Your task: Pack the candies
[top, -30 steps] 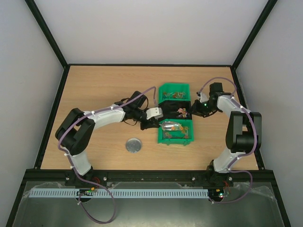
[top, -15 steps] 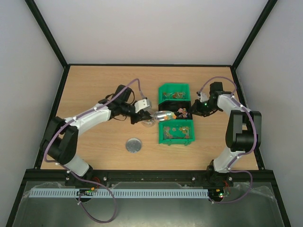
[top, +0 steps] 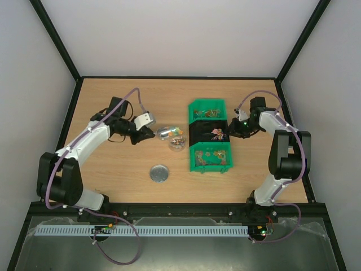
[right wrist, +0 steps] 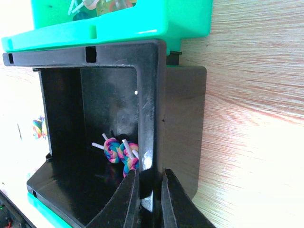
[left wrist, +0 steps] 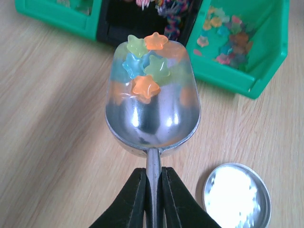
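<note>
My left gripper (left wrist: 153, 175) is shut on the handle of a metal scoop (left wrist: 152, 111). The scoop holds several star-shaped candies (left wrist: 147, 61) in orange, green and blue. In the top view the left gripper (top: 145, 134) holds the scoop (top: 168, 132) level, left of the bins and over a small clear round jar (top: 176, 144). More candies (left wrist: 227, 33) lie in the near green bin (top: 210, 158). My right gripper (right wrist: 149, 184) is shut on the side wall of the black bin (right wrist: 148, 95), which holds swirl lollipops (right wrist: 121, 153).
Three bins stand in a row: a far green bin (top: 207, 109), the black bin (top: 198, 133) and the near green one. A round silver lid (top: 159, 173) lies on the table in front of the scoop; it also shows in the left wrist view (left wrist: 236, 194).
My left arm has lifted the scoop out of the near green bin and carried it, loaded with candies, to the left over the jar. The right arm has not moved.
</note>
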You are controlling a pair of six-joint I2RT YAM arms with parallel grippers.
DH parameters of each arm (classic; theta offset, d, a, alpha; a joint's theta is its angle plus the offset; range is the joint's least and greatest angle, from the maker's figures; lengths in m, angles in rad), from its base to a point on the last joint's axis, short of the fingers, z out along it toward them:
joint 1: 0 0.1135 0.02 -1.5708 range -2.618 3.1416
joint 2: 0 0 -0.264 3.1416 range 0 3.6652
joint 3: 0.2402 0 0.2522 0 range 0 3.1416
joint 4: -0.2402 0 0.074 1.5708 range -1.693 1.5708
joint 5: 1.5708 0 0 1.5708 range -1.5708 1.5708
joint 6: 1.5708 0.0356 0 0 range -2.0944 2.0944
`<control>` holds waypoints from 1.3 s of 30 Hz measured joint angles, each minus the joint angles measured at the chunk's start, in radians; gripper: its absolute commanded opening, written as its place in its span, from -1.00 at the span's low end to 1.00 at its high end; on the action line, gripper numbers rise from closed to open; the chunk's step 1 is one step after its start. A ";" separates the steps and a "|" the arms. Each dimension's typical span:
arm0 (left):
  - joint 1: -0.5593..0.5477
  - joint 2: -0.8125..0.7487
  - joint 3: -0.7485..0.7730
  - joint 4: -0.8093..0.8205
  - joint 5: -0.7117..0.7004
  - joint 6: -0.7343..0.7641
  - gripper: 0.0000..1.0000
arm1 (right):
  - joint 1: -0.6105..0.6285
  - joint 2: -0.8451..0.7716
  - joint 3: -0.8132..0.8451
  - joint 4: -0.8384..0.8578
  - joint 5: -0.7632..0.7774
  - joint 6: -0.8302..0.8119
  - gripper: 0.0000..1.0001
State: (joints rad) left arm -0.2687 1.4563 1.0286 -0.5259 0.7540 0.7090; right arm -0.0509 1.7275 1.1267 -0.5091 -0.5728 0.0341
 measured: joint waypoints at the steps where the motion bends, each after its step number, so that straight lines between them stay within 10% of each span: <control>1: 0.011 -0.004 0.000 -0.024 -0.008 0.015 -0.95 | 0.000 0.001 0.002 -0.002 -0.001 0.000 -0.97; 39: -0.125 0.096 0.280 -0.375 -0.393 0.117 -0.95 | -0.002 0.008 0.008 0.003 -0.010 0.011 -0.97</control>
State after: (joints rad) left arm -0.3935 1.5520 1.3083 -0.9009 0.3611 0.8261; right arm -0.0532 1.7359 1.1347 -0.5064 -0.5823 0.0452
